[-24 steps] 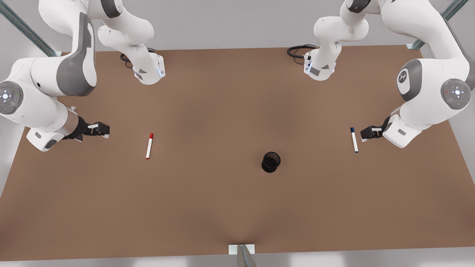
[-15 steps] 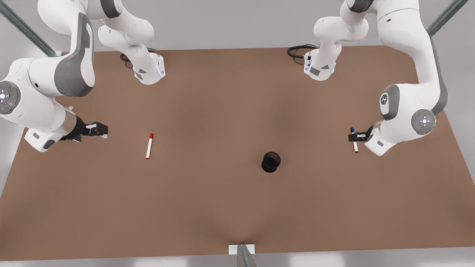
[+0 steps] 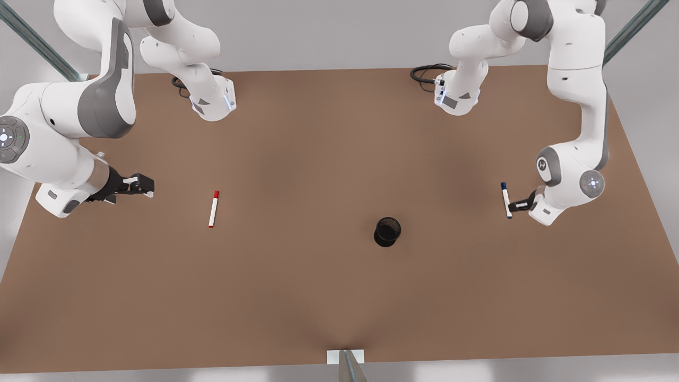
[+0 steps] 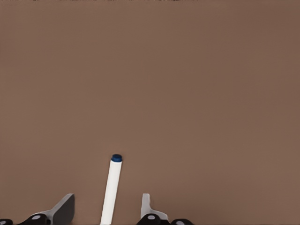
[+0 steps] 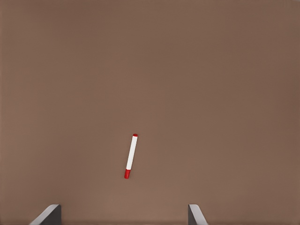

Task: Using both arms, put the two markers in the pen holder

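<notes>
I have a plain brown surface (image 3: 318,159) in front of me, with a pale grey wall beyond its far edge, where both arm bases are bolted down.

My left gripper (image 3: 513,206) is low over the surface near its edge on the front view's right. Its fingers (image 4: 63,209) are spread apart, one on each side of the blue-capped marker (image 3: 506,200), and I can see gaps between them and the barrel, so nothing is pinched. That marker lies flat, its capped end pointing toward the far edge.

My right gripper (image 3: 142,187) hangs near the opposite edge, on the front view's left, and waits there. Its fingers (image 5: 48,215) are released and wide, with nothing between them. The red-capped marker (image 3: 213,209) lies flat well apart from it, farther in toward the middle of the surface, cap toward the far edge.

The pen holder (image 3: 387,232) stands upright between the two markers, nearer the blue one and a little closer to the near edge. I see nothing in it.
</notes>
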`<state>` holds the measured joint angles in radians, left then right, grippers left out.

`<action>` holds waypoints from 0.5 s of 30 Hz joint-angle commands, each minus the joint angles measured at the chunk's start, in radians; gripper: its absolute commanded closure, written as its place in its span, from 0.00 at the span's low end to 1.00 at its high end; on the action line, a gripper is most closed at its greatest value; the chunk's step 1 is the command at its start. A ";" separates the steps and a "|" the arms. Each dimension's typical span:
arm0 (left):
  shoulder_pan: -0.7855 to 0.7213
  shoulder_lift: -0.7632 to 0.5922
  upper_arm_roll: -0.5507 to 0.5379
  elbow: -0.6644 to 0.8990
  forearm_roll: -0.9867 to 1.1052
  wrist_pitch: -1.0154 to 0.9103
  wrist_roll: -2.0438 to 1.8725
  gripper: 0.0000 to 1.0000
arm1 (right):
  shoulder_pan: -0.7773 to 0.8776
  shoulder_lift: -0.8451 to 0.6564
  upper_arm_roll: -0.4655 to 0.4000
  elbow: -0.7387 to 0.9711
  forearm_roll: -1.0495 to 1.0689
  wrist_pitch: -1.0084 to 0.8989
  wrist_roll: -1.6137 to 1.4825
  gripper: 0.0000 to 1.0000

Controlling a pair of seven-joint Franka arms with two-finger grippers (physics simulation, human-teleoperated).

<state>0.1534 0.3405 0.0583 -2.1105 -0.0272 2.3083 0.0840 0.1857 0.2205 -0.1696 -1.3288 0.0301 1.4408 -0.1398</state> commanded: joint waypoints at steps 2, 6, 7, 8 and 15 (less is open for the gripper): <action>0.009 0.037 0.000 -0.009 0.001 0.187 0.244 0.23 | -0.002 -0.001 -0.001 0.000 0.001 0.000 -0.023 0.00; 0.005 0.060 -0.002 -0.023 0.001 0.198 0.263 0.28 | -0.002 0.000 -0.001 0.000 0.001 0.001 -0.018 0.00; 0.005 0.063 -0.002 -0.028 0.001 0.200 0.263 0.28 | -0.003 0.000 -0.001 0.000 0.001 0.001 -0.018 0.00; 0.005 0.063 -0.003 -0.051 0.001 0.221 0.263 0.29 | -0.006 0.000 -0.001 0.002 0.001 0.001 -0.020 0.00; 0.006 0.081 -0.003 -0.080 0.001 0.266 0.275 0.41 | -0.009 0.000 -0.002 0.000 0.002 0.001 -0.026 0.00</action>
<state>0.1594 0.4219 0.0552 -2.1906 -0.0273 2.5386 0.2372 0.1776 0.2224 -0.1720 -1.3289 0.0302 1.4421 -0.1519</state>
